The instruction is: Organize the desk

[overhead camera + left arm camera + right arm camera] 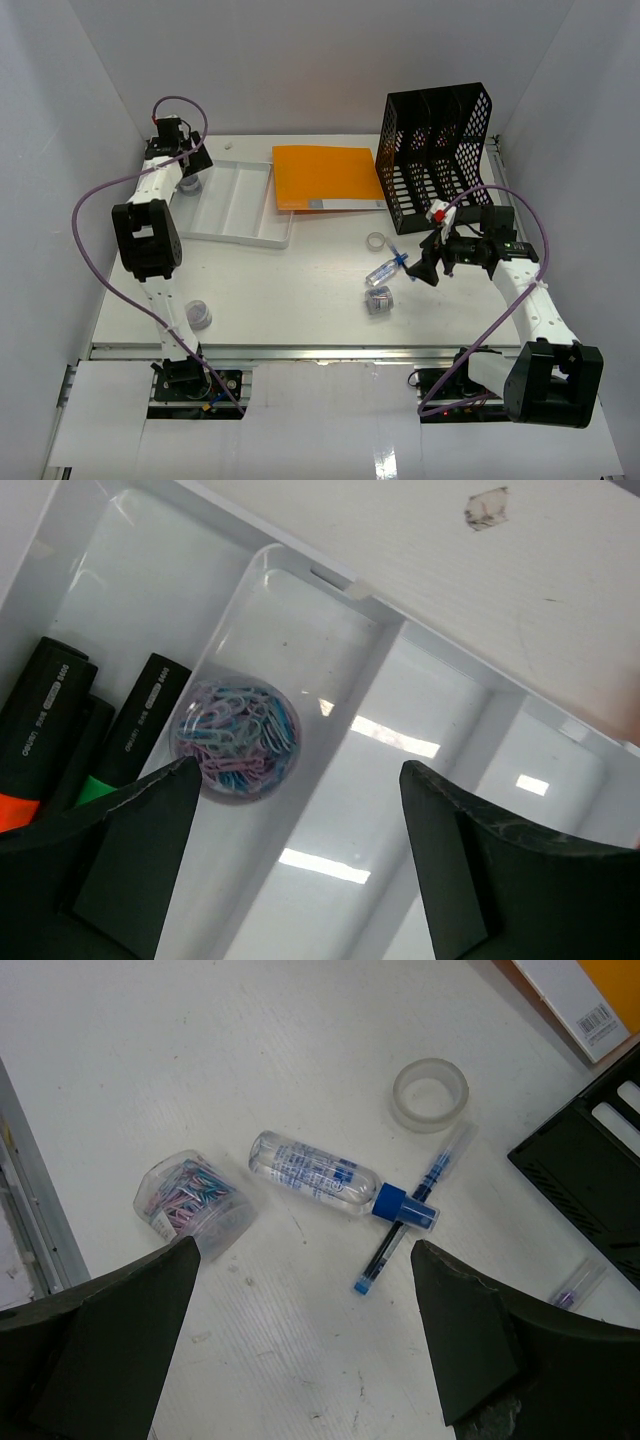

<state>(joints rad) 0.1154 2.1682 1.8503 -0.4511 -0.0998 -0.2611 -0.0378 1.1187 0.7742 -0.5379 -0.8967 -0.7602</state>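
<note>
Bench [300, 300] is walled on three sides, with open surface between the white tray [235, 205] and the near rail.

Tray sits at the far-left corner and holds a paper-clip tub [237, 738], markers [140, 720] just beside it.

Left claw [295, 780] is wide above the tray, gripping nothing.

Right claw [305, 1255] is wide above a bottle [315, 1175] and a second clip tub [195, 1205], right of centre.

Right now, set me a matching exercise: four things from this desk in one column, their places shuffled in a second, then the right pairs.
1. round clear tub of pastel paper clips next to black markers
2. clear ring of tape
3. small clear bottle with a blue cap
4. flat orange folder

A. on its side, crossing a blue pen
B. on the white desk between the white plastic tray and the black mesh file rack
C. in a compartment of that tray
D. alone on bare desk, touching nothing

Pairs: 1-C, 2-D, 3-A, 4-B
</note>
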